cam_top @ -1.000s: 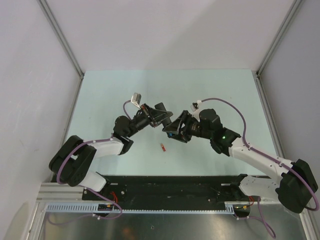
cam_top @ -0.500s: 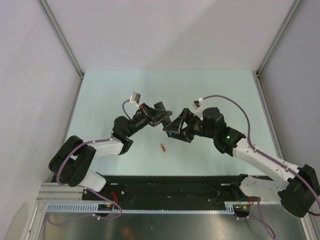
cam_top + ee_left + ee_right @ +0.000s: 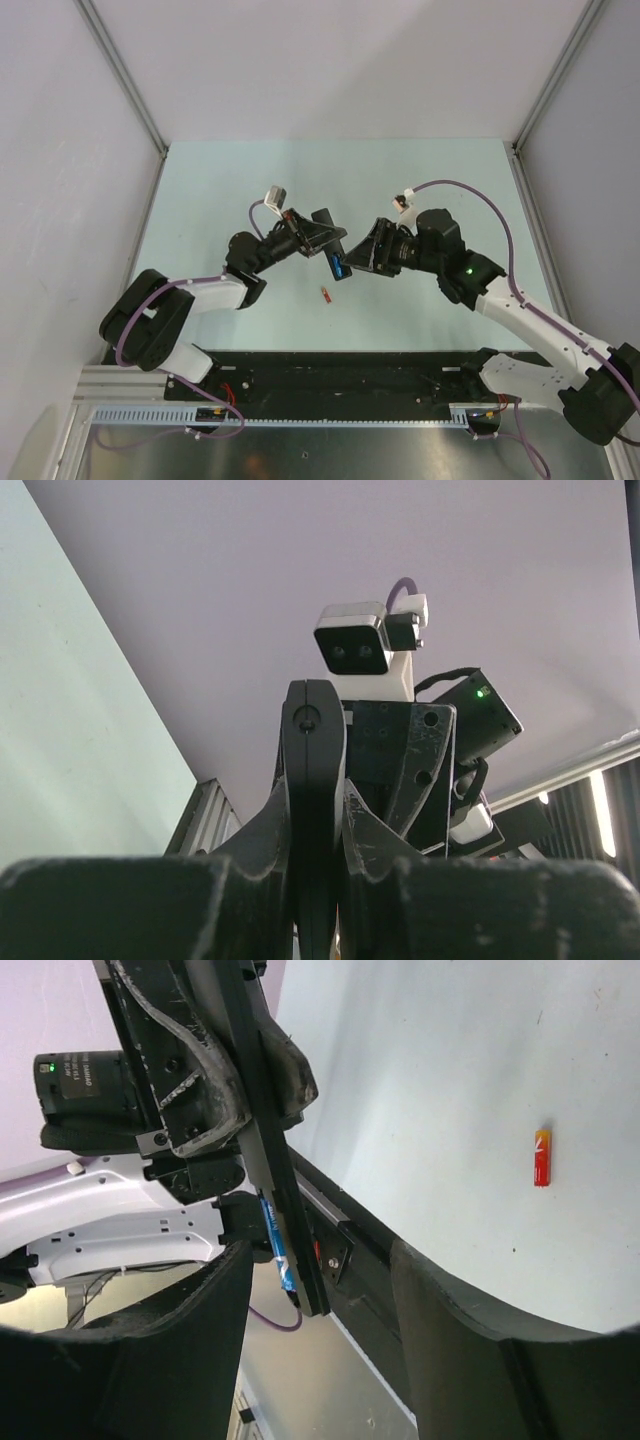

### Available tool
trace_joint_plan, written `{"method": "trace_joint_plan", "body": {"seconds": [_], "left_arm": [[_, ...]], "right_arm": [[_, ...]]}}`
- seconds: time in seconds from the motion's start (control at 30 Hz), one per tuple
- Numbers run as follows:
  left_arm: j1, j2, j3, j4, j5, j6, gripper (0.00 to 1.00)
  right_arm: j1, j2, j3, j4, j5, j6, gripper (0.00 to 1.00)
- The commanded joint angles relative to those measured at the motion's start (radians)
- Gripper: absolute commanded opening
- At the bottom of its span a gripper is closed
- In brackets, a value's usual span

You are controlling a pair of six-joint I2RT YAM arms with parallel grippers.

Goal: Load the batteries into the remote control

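The left hand (image 3: 312, 233) is clenched tight on the remote control (image 3: 329, 243). It holds the remote up in the air over the middle of the worktop (image 3: 220, 180). The remote is a thin black bar, and it is tilted, with 1 end pointing toward the back and the other end pointing down toward the near side. In the left wrist view the remote is seen from its thin edge, standing up between the 2 fingers of that hand.

A blue battery (image 3: 338, 266) sits in the remote, near its lower end. In the right wrist view you can see it lying along the bar, in the slot, just below where the left hand grips.

The right hand (image 3: 372, 247) is just beside the remote, on its right side. It faces the remote but does not touch it. Its 2 fingers are spread apart and there is nothing gripped between them. In the right wrist view the low end of the remote shows in the gap between those fingers.

A red-orange battery (image 3: 326, 293) lies flat on the worktop by itself. It is near the low end of the remote, a little closer to the arm bases. No hand touches it
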Motion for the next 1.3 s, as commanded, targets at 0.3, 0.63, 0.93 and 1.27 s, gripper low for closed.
{"method": "trace_joint_plan", "body": {"seconds": [0.3, 0.63, 0.93, 1.27], "left_arm": [[0.007, -0.016, 0.044, 0.089, 0.084, -0.032, 0.00], [0.007, -0.026, 0.044, 0.098, 0.089, -0.035, 0.00], [0.019, -0.003, 0.013, 0.104, 0.085, -0.021, 0.00], [0.026, -0.013, -0.002, 0.121, 0.084, -0.020, 0.00]], "right_arm": [[0.030, 0.064, 0.032, 0.053, -0.108, -0.059, 0.55], [0.038, 0.097, 0.031, 0.047, -0.107, -0.059, 0.52], [0.013, 0.009, 0.032, 0.108, -0.119, -0.008, 0.78], [0.022, -0.064, 0.080, -0.073, 0.064, -0.146, 0.71]]}}
